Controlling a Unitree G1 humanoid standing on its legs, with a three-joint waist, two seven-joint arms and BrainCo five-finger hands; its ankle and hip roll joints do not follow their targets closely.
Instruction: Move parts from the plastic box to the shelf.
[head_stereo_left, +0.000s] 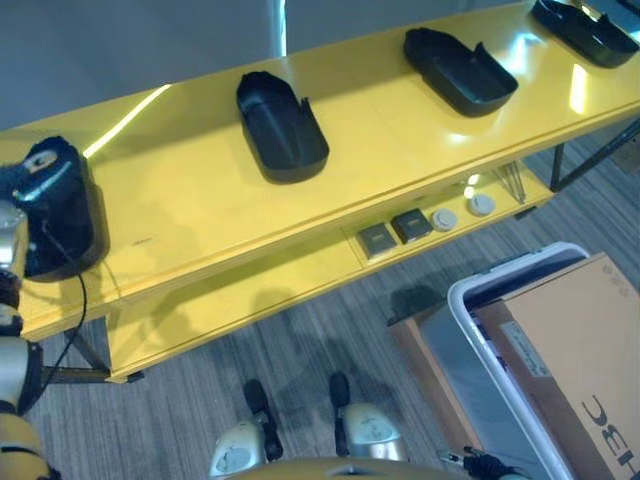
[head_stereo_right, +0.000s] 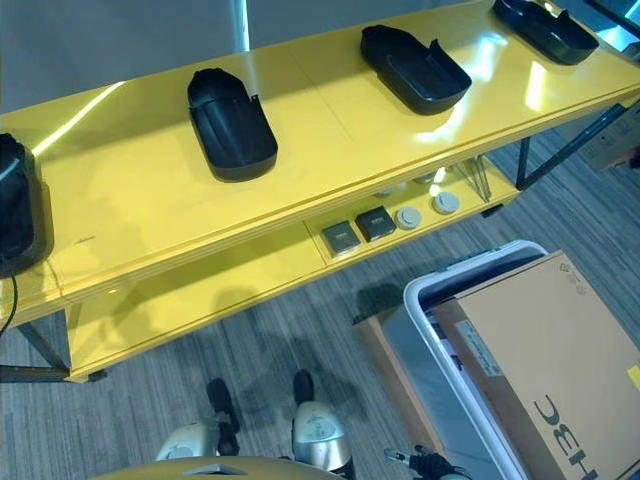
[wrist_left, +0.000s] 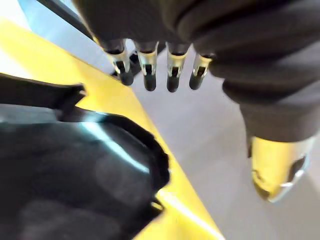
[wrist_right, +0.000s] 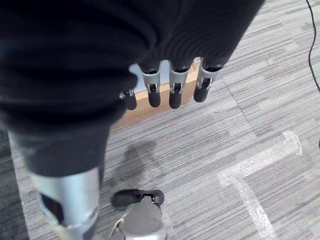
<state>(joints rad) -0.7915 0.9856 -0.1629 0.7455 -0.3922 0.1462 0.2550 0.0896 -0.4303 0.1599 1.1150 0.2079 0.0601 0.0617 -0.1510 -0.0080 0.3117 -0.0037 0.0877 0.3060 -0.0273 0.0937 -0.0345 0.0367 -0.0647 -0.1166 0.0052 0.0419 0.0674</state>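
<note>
Several black moulded parts lie in a row on the top of the yellow shelf (head_stereo_left: 200, 190): one at the far left (head_stereo_left: 60, 210), one further along (head_stereo_left: 282, 128), another (head_stereo_left: 460, 70) towards the right. My left hand (wrist_left: 172, 67) is at the shelf's left end (head_stereo_left: 8, 182), its fingers straight just past the rim of the leftmost part (wrist_left: 75, 180) and holding nothing. On the floor at the lower right stands the white-rimmed plastic box (head_stereo_left: 462, 298). My right hand (wrist_right: 172, 85) hangs open and empty above the floor.
A brown cardboard box (head_stereo_left: 575, 350) sits in the plastic box. On the lower shelf board lie two dark square pieces (head_stereo_left: 375, 238) and two round pale discs (head_stereo_left: 443, 218). The shelf's dark legs (head_stereo_left: 560, 165) stand on grey carpet.
</note>
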